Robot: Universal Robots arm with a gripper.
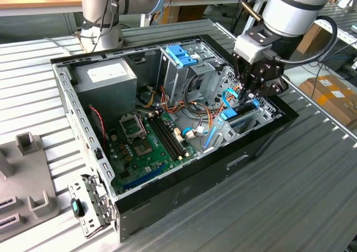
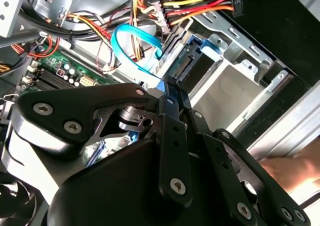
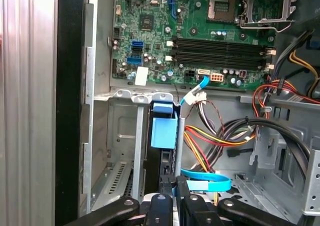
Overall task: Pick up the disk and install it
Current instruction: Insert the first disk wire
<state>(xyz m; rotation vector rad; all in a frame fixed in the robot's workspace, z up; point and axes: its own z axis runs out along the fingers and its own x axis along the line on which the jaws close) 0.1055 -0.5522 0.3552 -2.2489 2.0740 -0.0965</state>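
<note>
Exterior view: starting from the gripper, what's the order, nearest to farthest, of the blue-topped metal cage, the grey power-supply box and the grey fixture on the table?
1. Blue-topped metal cage, inside the case, to the exterior view's left of the gripper.
2. Grey power-supply box, in the case's corner farther left.
3. Grey fixture, outside the case, at the exterior view's left edge.

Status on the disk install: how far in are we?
Done: the silver disk in its blue plastic frame already stands edge-on in the grey metal drive bay of the open black computer case. In hand: the gripper is down in the bay, right at the disk's end. Left: full seating isn't confirmed; the pictures don't show how deep the disk sits.
</note>
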